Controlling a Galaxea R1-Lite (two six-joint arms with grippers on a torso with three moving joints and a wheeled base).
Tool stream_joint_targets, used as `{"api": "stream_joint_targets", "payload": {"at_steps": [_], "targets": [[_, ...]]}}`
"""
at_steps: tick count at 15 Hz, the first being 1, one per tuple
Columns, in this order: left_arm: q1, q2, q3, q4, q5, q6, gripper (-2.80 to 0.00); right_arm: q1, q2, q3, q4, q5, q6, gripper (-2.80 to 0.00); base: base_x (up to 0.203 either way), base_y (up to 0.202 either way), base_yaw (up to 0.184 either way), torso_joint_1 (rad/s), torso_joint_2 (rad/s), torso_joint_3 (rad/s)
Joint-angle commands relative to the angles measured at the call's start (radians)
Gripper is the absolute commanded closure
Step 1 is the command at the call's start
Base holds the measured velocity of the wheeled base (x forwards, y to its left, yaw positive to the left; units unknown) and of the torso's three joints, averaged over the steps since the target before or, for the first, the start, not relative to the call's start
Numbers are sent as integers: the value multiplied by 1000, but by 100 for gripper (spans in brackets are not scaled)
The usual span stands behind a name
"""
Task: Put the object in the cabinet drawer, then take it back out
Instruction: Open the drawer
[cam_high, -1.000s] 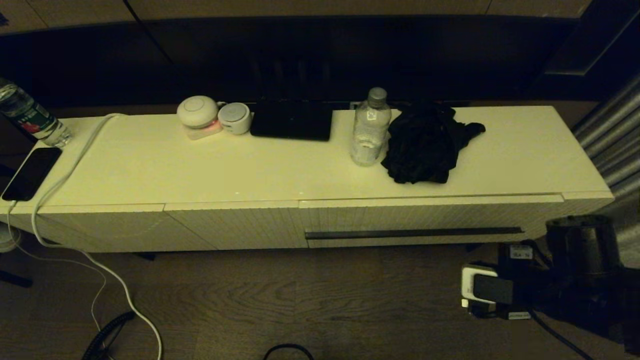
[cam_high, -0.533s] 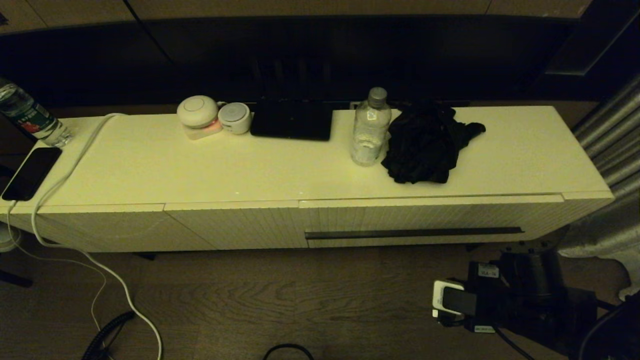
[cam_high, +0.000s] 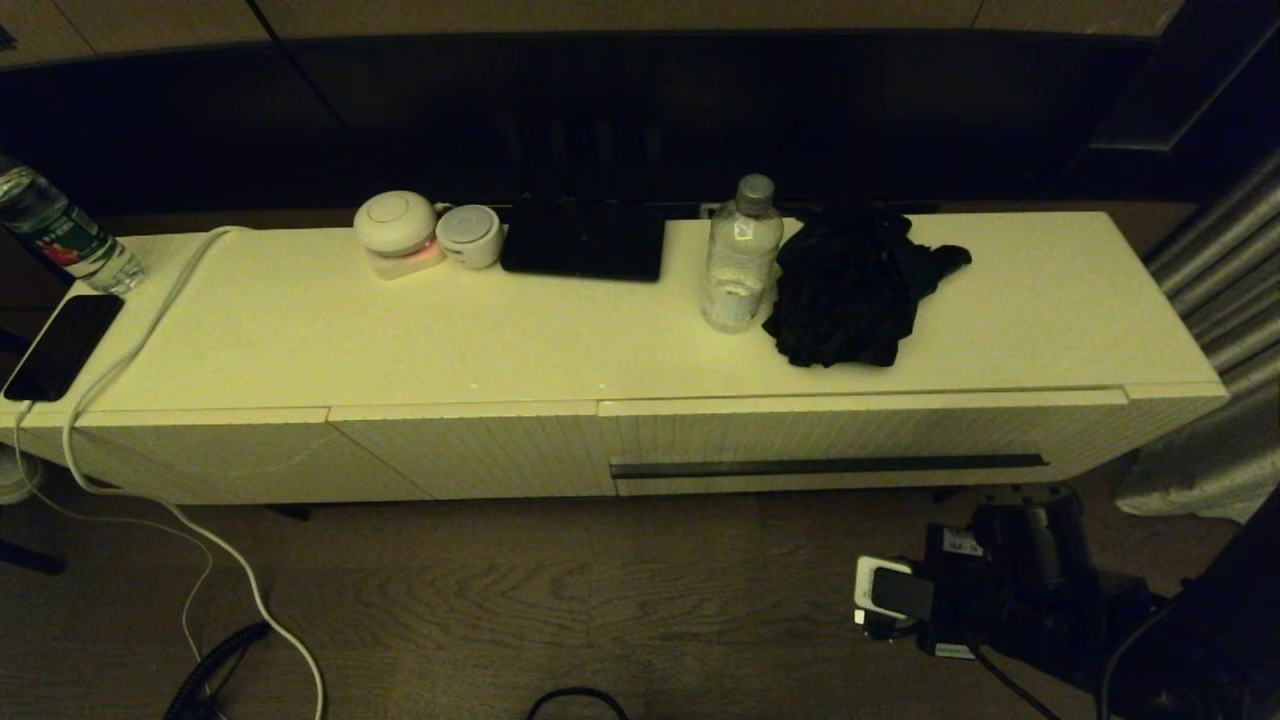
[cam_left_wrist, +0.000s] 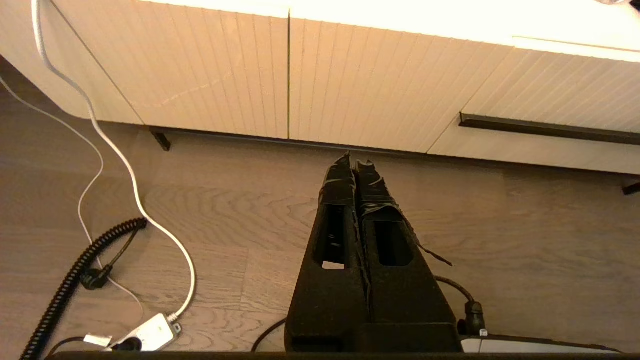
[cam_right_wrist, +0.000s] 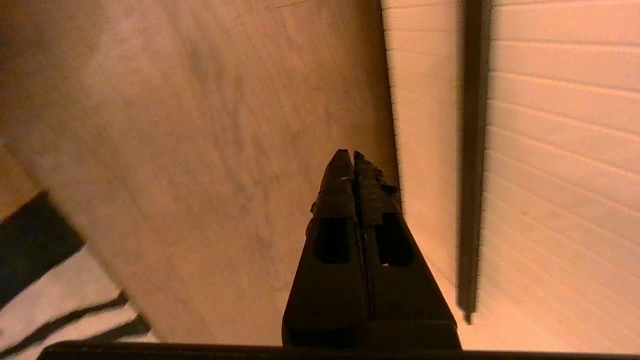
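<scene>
The cabinet (cam_high: 620, 330) runs wide across the head view, and the cabinet drawer (cam_high: 850, 445) sits fully closed in its right half, its ribbed front flush with the neighbouring panels and its dark handle slot (cam_high: 828, 466) untouched. On the glossy top, above that drawer, a crumpled black cloth (cam_high: 850, 285) lies touching a clear water bottle (cam_high: 740, 255) that stands upright just to its left. Farther left along the back edge sit a flat black device (cam_high: 585, 245) and two small round white gadgets (cam_high: 425, 232); at the far left end are a phone (cam_high: 62, 345), a second bottle (cam_high: 62, 232) and a white cable (cam_high: 150, 330) trailing down to the wooden floor (cam_high: 560, 600). The right gripper (cam_right_wrist: 353, 156) hangs low over the floor in front of the drawer's right part, apart from it, its jaws pressed together and holding nothing. The left gripper (cam_left_wrist: 356, 164) is outside the head view; its own camera shows it low before the cabinet's handleless panels, jaws likewise closed and empty
</scene>
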Motion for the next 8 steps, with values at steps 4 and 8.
{"api": "stream_joint_targets", "payload": {"at_steps": [4,8], "targets": [[0,-2,0,-1,0,-1,0,-13,78,-6,-146,6,-9,-280,0,0,0,0,0,0],[0,-2,0,-1,0,-1,0,-41,103,-24,-133,17,-13,-280,0,0,0,0,0,0]]}}
